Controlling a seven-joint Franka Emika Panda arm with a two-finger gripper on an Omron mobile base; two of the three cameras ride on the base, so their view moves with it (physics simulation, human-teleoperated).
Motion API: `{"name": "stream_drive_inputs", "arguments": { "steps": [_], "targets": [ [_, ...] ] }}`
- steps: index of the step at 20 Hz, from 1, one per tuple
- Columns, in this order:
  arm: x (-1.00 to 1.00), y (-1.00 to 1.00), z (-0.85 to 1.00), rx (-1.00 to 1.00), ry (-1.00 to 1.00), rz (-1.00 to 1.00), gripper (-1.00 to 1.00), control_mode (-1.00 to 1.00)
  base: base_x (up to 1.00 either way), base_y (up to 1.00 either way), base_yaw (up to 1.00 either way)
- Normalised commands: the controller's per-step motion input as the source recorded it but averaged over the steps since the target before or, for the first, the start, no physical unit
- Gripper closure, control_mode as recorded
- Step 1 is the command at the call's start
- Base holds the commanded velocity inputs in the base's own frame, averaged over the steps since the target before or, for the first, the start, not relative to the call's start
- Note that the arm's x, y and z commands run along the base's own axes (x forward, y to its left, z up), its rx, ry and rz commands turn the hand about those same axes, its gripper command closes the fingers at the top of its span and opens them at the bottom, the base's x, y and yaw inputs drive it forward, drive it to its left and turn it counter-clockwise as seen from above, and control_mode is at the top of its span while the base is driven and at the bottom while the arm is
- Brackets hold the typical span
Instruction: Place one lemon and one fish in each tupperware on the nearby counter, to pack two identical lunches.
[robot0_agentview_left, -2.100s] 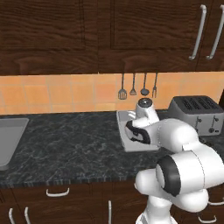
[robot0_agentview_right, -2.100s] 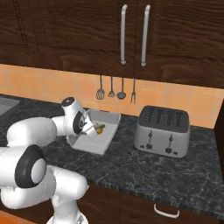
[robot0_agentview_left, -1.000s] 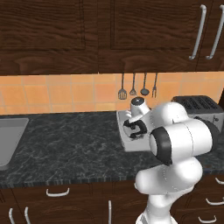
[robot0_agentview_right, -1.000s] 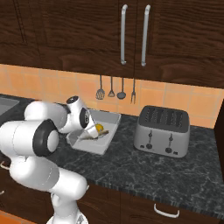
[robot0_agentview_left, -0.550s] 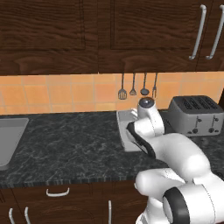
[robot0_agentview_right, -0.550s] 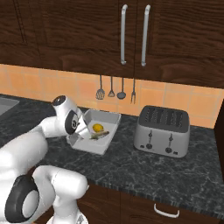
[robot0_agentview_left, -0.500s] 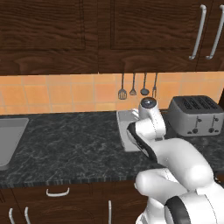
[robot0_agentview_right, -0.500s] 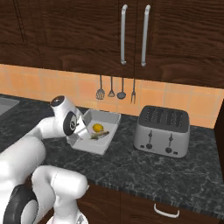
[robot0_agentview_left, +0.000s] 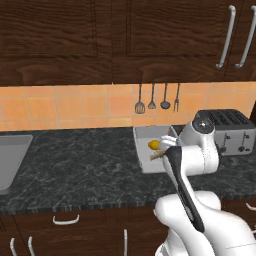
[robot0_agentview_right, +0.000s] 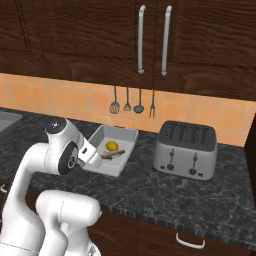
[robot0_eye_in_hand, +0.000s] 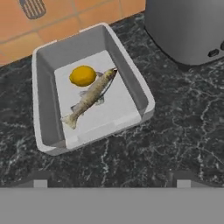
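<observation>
Presently the jaws (robot0_eye_in_hand: 109, 183) stand wide apart with nothing between them, poised above the bench (robot0_eye_in_hand: 175, 131) just short of the near rim of the tupperware (robot0_eye_in_hand: 43, 109). Ahead of the jaws, inside that grey tray, one fish (robot0_eye_in_hand: 89, 98) lies diagonally on the floor, its head at the far end just beside one lemon (robot0_eye_in_hand: 82, 75), its tail toward the jaws. Fish and lemon appear to touch. Beyond the tray to the far right of the jaws stands a toaster (robot0_eye_in_hand: 188, 26) on the bench. Utensils (robot0_agentview_left: 157, 100) hang on the orange tiles behind.
</observation>
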Motion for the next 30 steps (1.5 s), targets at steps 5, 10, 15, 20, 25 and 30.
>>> {"name": "stream_drive_inputs", "arguments": {
  "steps": [5,10,15,20,25,30],
  "targets": [
    [-0.76,0.00,0.68,-0.08,0.02,0.24,-1.00,-1.00,0.00,0.00,0.00],
    [-0.93,0.00,-0.57,-0.11,-0.12,0.08,-1.00,-1.00,0.00,0.00,0.00],
    [-0.70,0.00,-0.65,-0.08,-0.34,0.00,-1.00,1.00,-0.16,0.00,0.00],
    [0.00,0.00,0.00,0.00,0.00,0.00,-1.00,1.00,-0.99,0.00,0.01],
    [0.00,0.00,0.00,0.00,0.00,0.00,-1.00,1.00,-1.00,-0.20,0.00],
    [0.00,0.00,0.00,0.00,0.00,0.00,-1.00,1.00,-0.91,-0.94,-0.08]
  ]
}}
